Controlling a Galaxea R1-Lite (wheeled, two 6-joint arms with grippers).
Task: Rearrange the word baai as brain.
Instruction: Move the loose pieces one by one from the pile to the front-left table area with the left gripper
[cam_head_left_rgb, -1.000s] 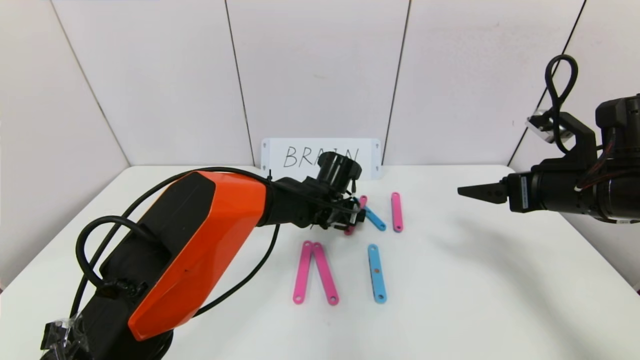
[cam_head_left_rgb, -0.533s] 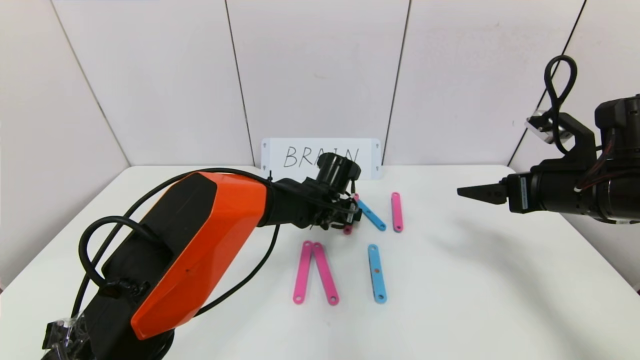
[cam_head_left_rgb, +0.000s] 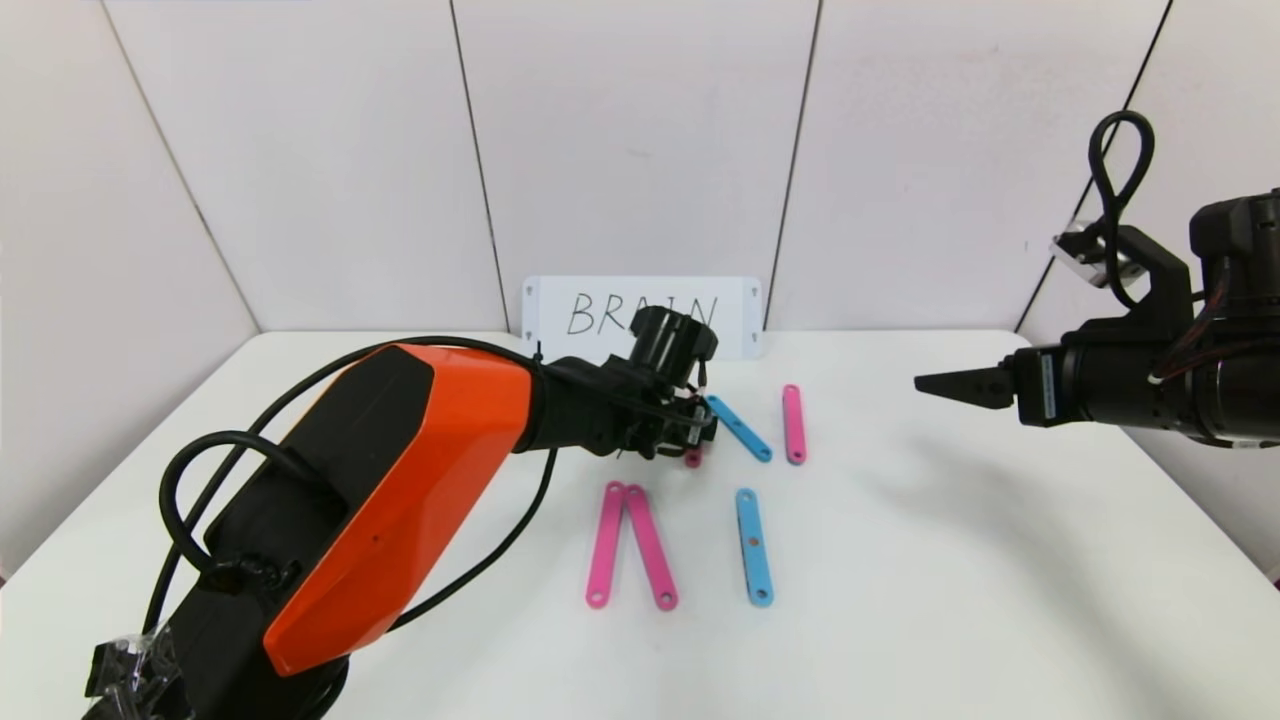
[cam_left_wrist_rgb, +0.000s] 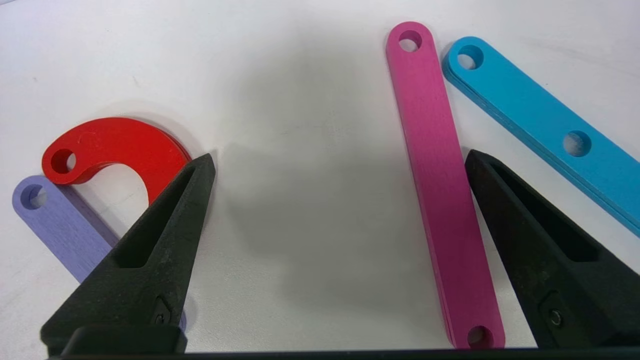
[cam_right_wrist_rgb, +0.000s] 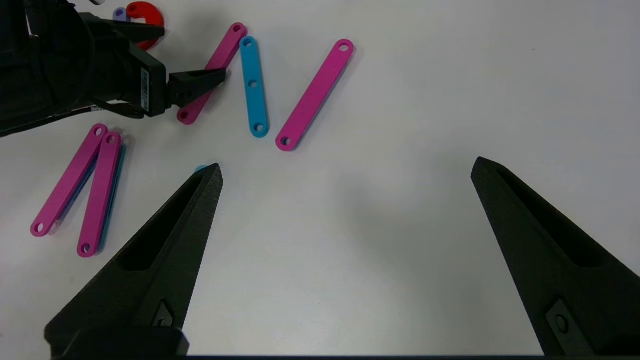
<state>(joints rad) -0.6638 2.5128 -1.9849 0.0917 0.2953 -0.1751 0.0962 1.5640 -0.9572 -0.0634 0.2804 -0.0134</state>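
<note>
I am watching the white table (cam_head_left_rgb: 950, 560) first, then my left gripper (cam_left_wrist_rgb: 340, 165), which is hovering low over the far middle of it with its jaws spread as wide as they go and a pink bar lying between them. The right gripper (cam_right_wrist_rgb: 345, 170) is hanging off to the right, high above the table, equally wide and empty.

The letter pieces are lying flat around the left claw. A long pink bar (cam_left_wrist_rgb: 440, 185) is sitting just inside its one finger, close against the tip, and a sky-blue bar (cam_left_wrist_rgb: 540, 125) is lying just outside that same finger, its end near the pink bar's end. By the other finger a red curve (cam_left_wrist_rgb: 115, 150) is resting, partly hidden by the tip, with a short purple bar (cam_left_wrist_rgb: 60, 225) touching it. Nearer me than the claw, two pink bars (cam_head_left_rgb: 630, 545) are forming a narrow V and another blue bar (cam_head_left_rgb: 753, 545) is lying alone.

I am judging these pieces light, stiff and slick, lying so flat that they will likely slide rather than lift. I am planning to pinch the pink bar across its narrow width, near the middle.
</note>
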